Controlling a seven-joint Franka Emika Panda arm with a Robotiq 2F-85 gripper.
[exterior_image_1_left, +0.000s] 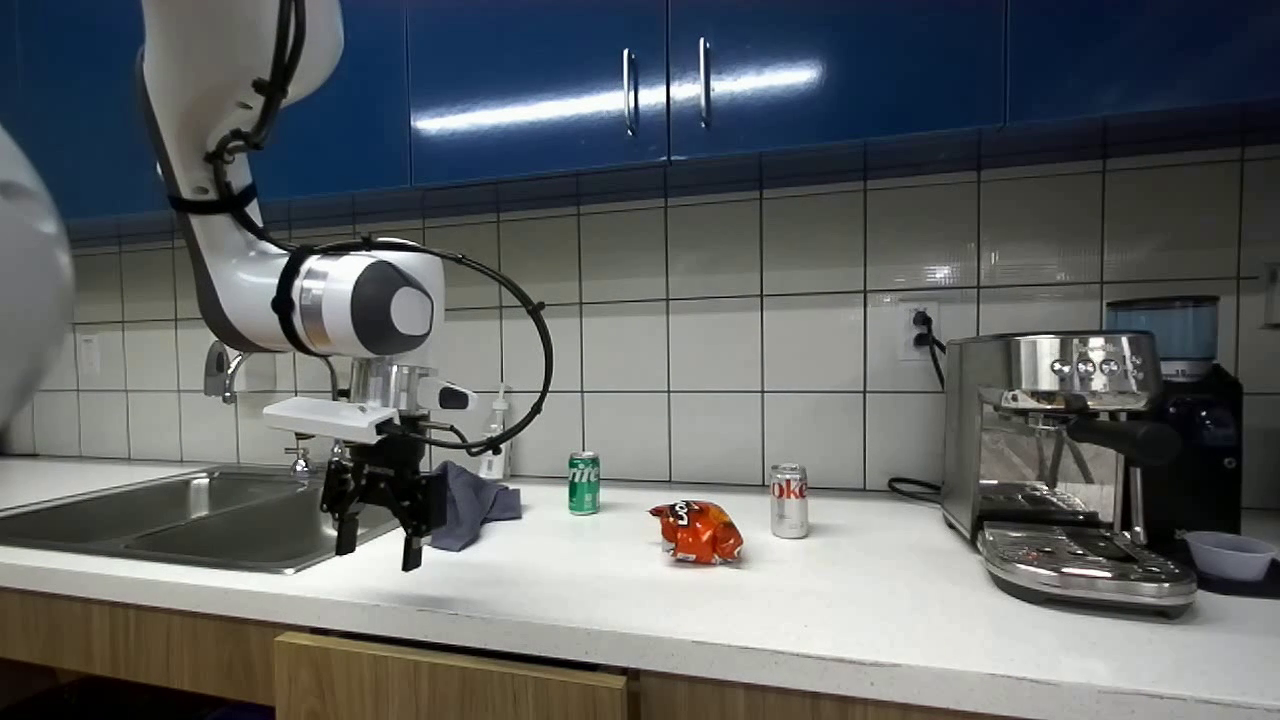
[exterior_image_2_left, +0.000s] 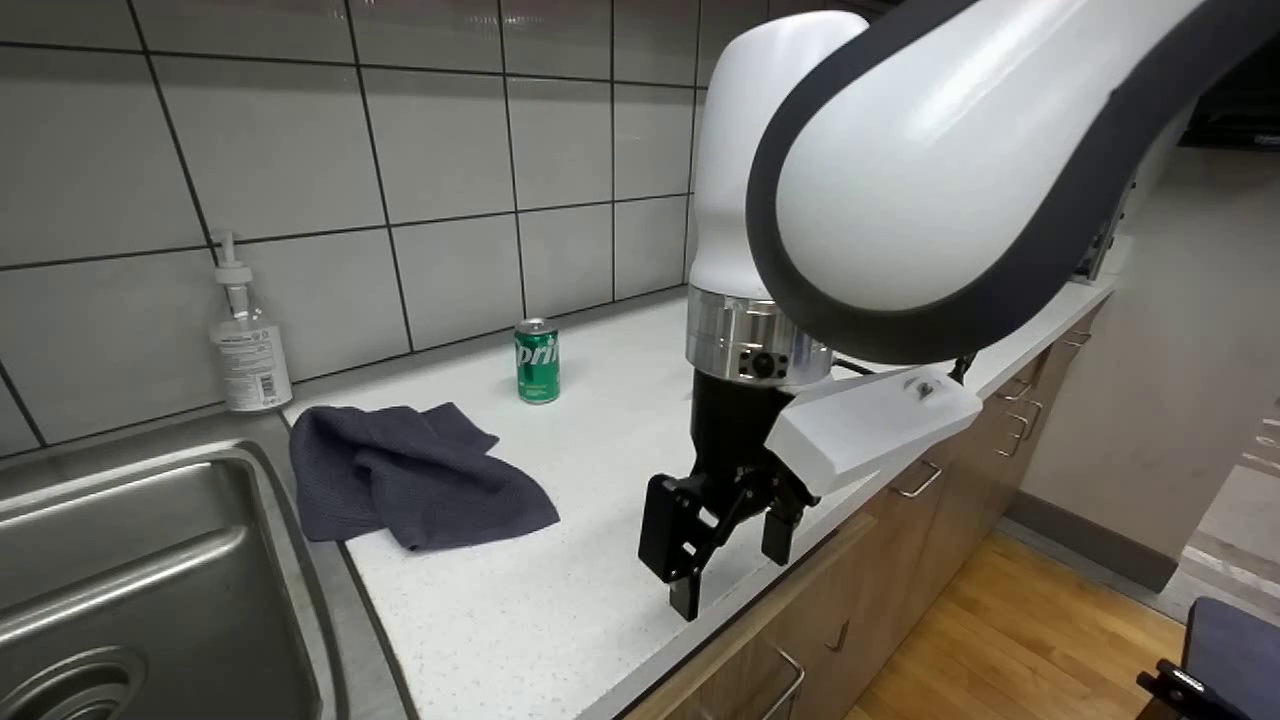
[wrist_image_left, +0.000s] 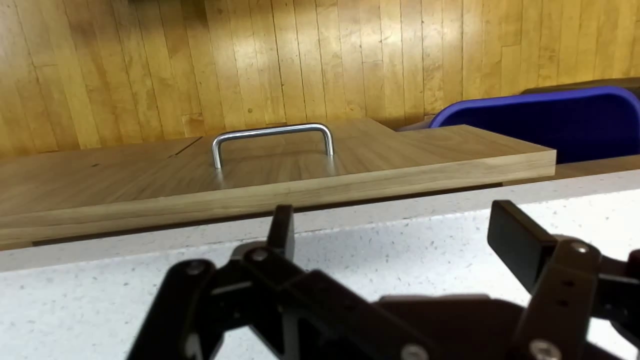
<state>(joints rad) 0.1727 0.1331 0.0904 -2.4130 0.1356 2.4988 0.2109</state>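
Saw the white counter (exterior_image_1_left: 850, 600) running left to right. Found the steel sink (exterior_image_1_left: 210, 515) at left. Noted the wooden drawer front (wrist_image_left: 280, 172) standing slightly out below the near edge, with the espresso machine (exterior_image_1_left: 1050, 450) at right and the dark towel (exterior_image_2_left: 410, 480) beside the sink. Observed the gripper (exterior_image_1_left: 379, 548) hanging over the counter's near left, on the far side of the drawer front, with fingers (wrist_image_left: 517, 245) parted wide. Spotted the orange bag (exterior_image_1_left: 698, 535) between the green can (exterior_image_1_left: 584, 485) at left and the silver can (exterior_image_1_left: 789, 505) at right.

Both exterior views share the sink (exterior_image_2_left: 300, 590), facing the wall (exterior_image_1_left: 715, 345) broadside or, nearer, aslant; the wrist view looks down.
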